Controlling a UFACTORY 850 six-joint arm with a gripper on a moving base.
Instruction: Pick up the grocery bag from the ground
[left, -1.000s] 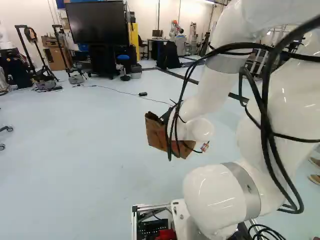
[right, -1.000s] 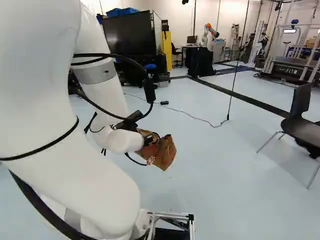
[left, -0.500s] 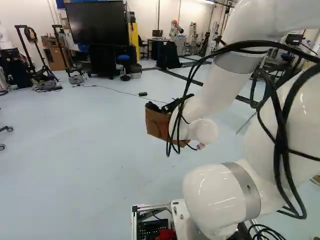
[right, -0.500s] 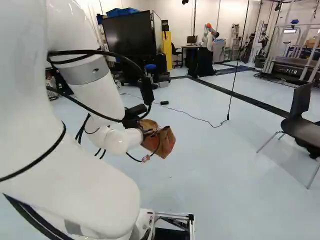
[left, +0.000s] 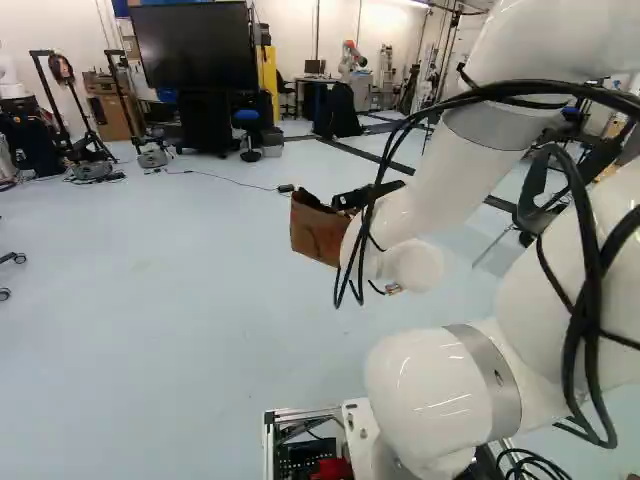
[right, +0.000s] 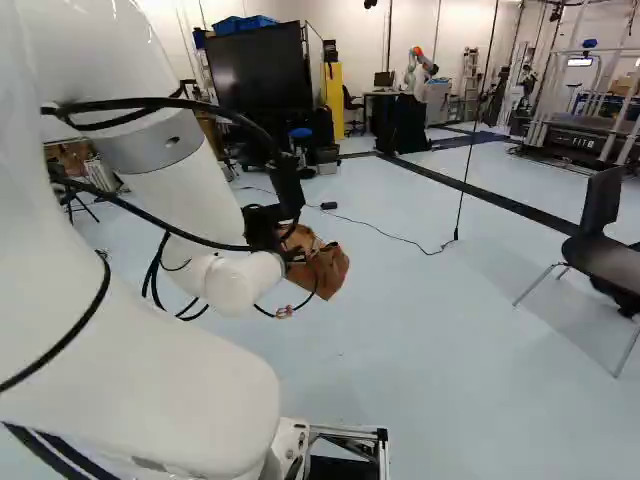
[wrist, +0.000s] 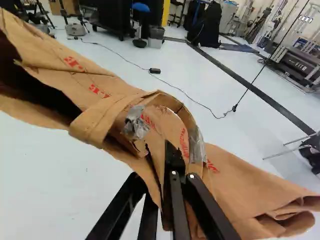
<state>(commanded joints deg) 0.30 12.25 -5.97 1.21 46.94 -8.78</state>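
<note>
The pincer (right: 293, 256) is clamped on the creased brown paper bag (wrist: 235, 175), holding it above the floor (wrist: 50, 175). Just ahead of its tips arches the flat paper handle (wrist: 186, 116), patched with crinkled grey tape (wrist: 135, 126); off to one side gapes the bag's dark mouth (wrist: 30, 82), its contents hidden.

Robotics lab with another robot (right: 412, 70)

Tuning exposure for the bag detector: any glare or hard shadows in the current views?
Left base view: small bright highlights on the arm's lowest joint; right base view: faint, soft shadow on the floor by the chair, nothing hard-edged; wrist view: the bag's open mouth goes near black inside, its printed outside is well lit.
</note>
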